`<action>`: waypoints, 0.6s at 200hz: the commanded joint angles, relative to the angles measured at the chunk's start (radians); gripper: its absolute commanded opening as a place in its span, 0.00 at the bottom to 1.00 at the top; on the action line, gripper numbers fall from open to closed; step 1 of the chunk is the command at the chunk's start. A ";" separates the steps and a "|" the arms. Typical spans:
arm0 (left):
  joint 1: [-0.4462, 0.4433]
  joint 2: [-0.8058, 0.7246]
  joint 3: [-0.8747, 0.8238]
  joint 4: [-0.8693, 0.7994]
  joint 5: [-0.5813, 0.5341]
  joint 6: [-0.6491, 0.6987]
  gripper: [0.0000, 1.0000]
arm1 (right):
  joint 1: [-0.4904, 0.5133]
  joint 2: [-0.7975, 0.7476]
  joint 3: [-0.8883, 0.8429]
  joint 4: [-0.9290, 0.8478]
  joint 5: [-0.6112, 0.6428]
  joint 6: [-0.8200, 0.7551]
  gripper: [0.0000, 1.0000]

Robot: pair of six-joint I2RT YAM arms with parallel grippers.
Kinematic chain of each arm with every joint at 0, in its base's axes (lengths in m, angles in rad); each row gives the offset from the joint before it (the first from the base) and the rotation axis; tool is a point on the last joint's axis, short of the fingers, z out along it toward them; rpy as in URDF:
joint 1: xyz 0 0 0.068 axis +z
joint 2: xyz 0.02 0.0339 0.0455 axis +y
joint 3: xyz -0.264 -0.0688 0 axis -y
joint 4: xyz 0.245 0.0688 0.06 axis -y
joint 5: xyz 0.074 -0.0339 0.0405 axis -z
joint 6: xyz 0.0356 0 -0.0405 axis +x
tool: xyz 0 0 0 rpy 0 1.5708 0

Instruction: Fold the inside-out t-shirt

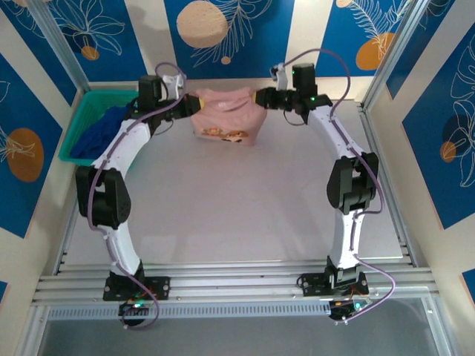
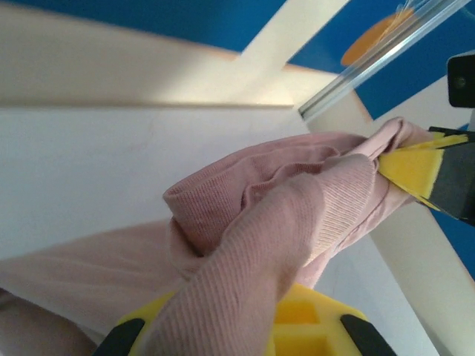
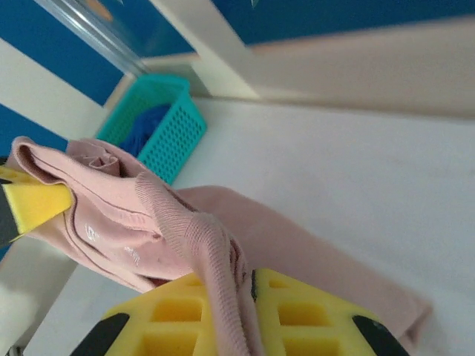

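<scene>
The dusty-pink inside-out t-shirt (image 1: 226,113) hangs stretched between both grippers at the far end of the table, its lower edge with a yellow-and-dark print (image 1: 223,134) above the tabletop. My left gripper (image 1: 194,103) is shut on the shirt's left upper edge (image 2: 252,245). My right gripper (image 1: 260,98) is shut on the right upper edge (image 3: 215,259). In the left wrist view the right gripper's yellow fingertip (image 2: 415,172) pinches the far bunch of cloth. In the right wrist view the left gripper's yellow fingertip (image 3: 37,204) shows the same.
A teal basket (image 1: 93,126) with a dark blue garment (image 1: 104,133) stands at the far left corner, also seen as the teal basket (image 3: 159,126). The grey tabletop (image 1: 237,208) spreads in front of the shirt. Metal frame posts and walls close the back and sides.
</scene>
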 commanded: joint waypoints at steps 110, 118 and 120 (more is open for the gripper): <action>-0.163 -0.448 -0.810 0.109 -0.271 -0.101 0.00 | 0.138 -0.283 -0.628 -0.025 0.085 0.022 0.00; -0.157 -0.421 -0.805 0.108 -0.278 -0.106 0.00 | 0.138 -0.244 -0.589 -0.042 0.093 0.015 0.00; -0.156 -0.412 -0.804 0.108 -0.279 -0.105 0.00 | 0.137 -0.235 -0.579 -0.047 0.095 0.013 0.00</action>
